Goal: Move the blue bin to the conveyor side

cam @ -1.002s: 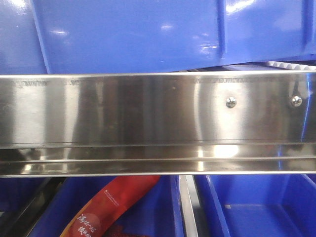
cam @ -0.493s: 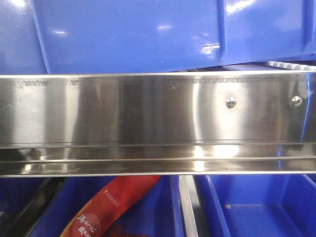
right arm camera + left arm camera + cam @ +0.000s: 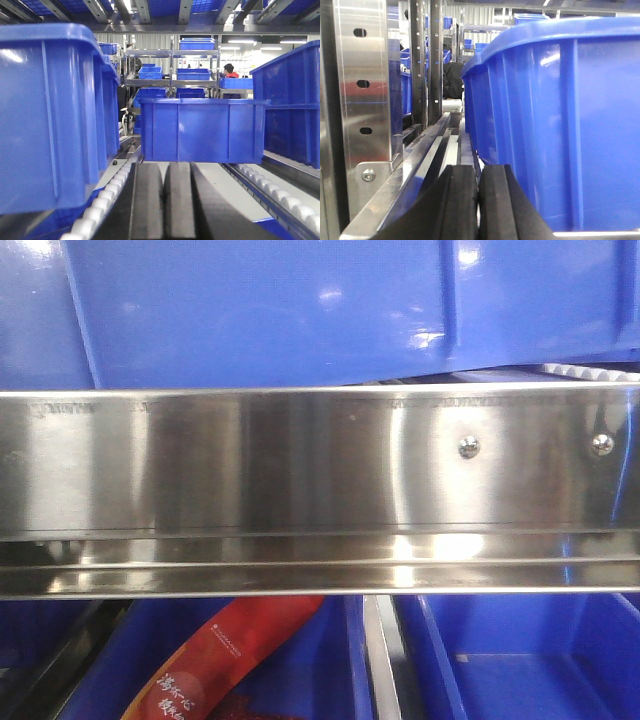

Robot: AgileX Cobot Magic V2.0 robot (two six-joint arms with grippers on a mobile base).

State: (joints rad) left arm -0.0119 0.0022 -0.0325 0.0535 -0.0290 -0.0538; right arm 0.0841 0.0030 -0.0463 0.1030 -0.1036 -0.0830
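Blue bin sits right of L fingers, left of R fingers — both pairs closed.

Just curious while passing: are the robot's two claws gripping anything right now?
Left gripper: closed, pads together, nothing held; the blue bin stands beside it.
Right gripper: closed, pads together, nothing held.

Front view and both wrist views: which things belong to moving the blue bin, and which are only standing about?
Belong to the job: blue bin; left gripper and right gripper, both shut, beside it.
Only standing about: steel rail; red packet in a lower bin; farther bin on the rollers.
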